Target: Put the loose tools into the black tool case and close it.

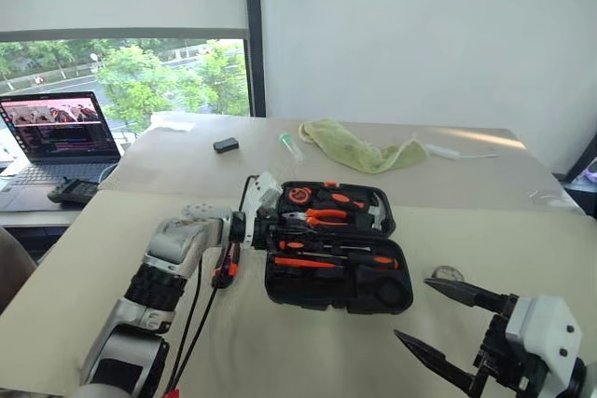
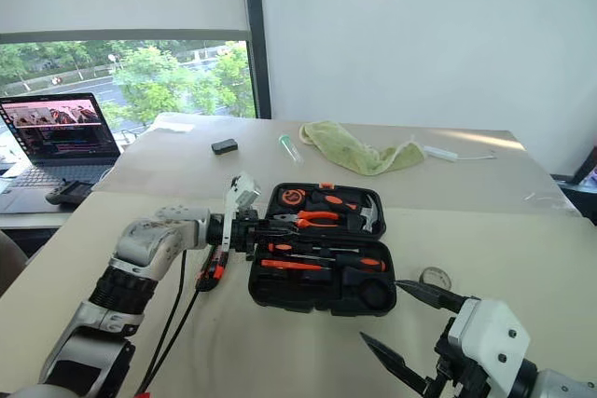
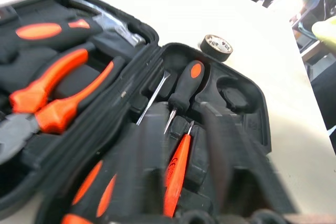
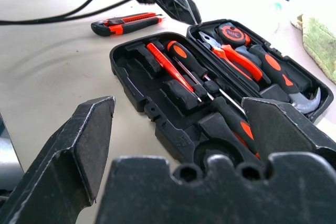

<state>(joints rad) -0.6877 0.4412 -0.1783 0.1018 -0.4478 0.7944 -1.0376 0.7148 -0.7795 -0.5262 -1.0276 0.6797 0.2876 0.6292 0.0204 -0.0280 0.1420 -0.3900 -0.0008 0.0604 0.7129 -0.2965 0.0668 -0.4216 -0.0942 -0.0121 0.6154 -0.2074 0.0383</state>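
- black moulded plastic clamshell tool case lying open on the pale tabletop, well in from every table edge, bare surface in front and to both sides.
- in the near half: two long black-and-orange-handled screwdrivers and a small orange screwdriver seated in recesses; orange-handled pliers and hammer in the far half.
- orange-black utility knife loose on the table just beside the case's left edge, apart from it.
- small black tape roll loose on the table near the case's right end.
- left gripper at the case's left rim, fingers nearly together, nothing between them.
- right gripper near the front right, well clear of the case, fingers spread wide, empty.
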